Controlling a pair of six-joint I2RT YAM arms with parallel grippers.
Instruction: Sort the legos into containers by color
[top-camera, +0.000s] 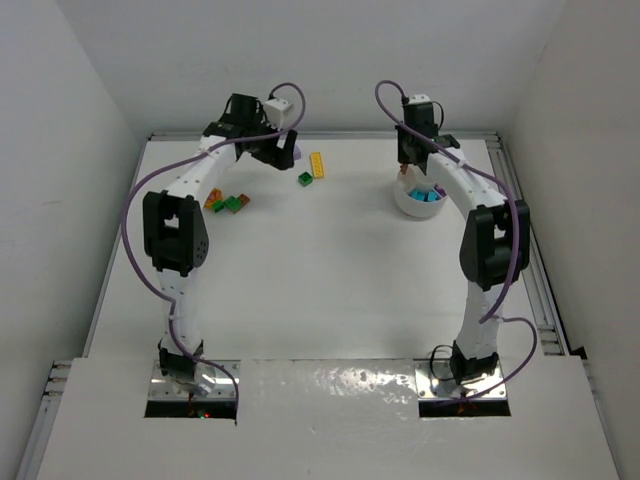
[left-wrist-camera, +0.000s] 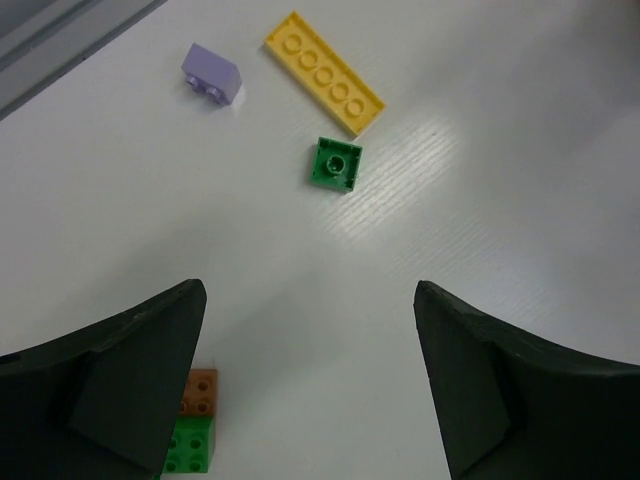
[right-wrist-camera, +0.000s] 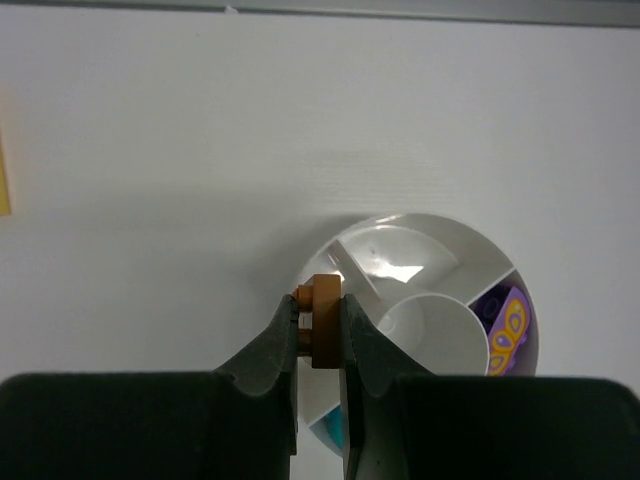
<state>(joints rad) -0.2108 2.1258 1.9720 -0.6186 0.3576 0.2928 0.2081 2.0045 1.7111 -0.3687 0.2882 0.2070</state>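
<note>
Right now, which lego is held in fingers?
The brown lego, pinched in the right fingers over the dish; no other is gripped.

Left arm (top-camera: 178, 310) and right arm (top-camera: 475, 320): white tubes, black joint housings. Purple cables (top-camera: 127, 222) loop alongside. Fingers (left-wrist-camera: 130, 380) are matte black.

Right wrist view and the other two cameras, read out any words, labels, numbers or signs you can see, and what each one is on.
No readable text in any view.
Purple lego in the white dish: a yellow butterfly-like drawing, no letters.
Long yellow lego: any lettering on its studs is too small to read.
Brown lego in the right gripper: no print visible.
</note>
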